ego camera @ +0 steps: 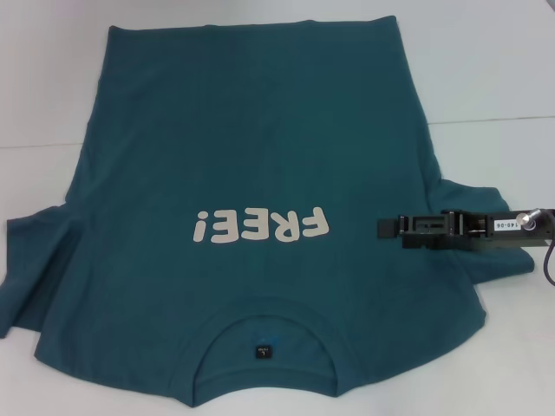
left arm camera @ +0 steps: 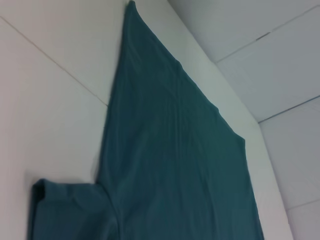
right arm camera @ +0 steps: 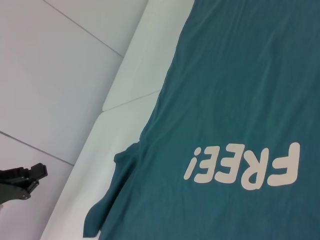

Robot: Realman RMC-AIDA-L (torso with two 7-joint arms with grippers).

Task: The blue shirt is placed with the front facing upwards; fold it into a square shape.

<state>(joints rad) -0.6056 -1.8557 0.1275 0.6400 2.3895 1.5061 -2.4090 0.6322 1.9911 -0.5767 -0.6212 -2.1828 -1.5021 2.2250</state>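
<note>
The blue shirt (ego camera: 251, 165), judged soft and limp, is best pinched at the sleeve; right gripper (ego camera: 390, 228) fingers: open.

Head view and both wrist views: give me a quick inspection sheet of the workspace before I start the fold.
Surface: white table, a faint seam line running across it.
Job's things: blue shirt spread flat, front up, white FREE! lettering visible, collar nearest the robot; no fold made yet; both sleeves rumpled.
Clutter: nothing seen.
Grippers: right gripper over the shirt's right sleeve area, pointing toward the lettering, holding nothing seen. Left gripper seen only in the right wrist view, off the table's left edge.
Cables: one dark cable at the right arm.
Surroundings: pale tiled floor beside the table.
</note>
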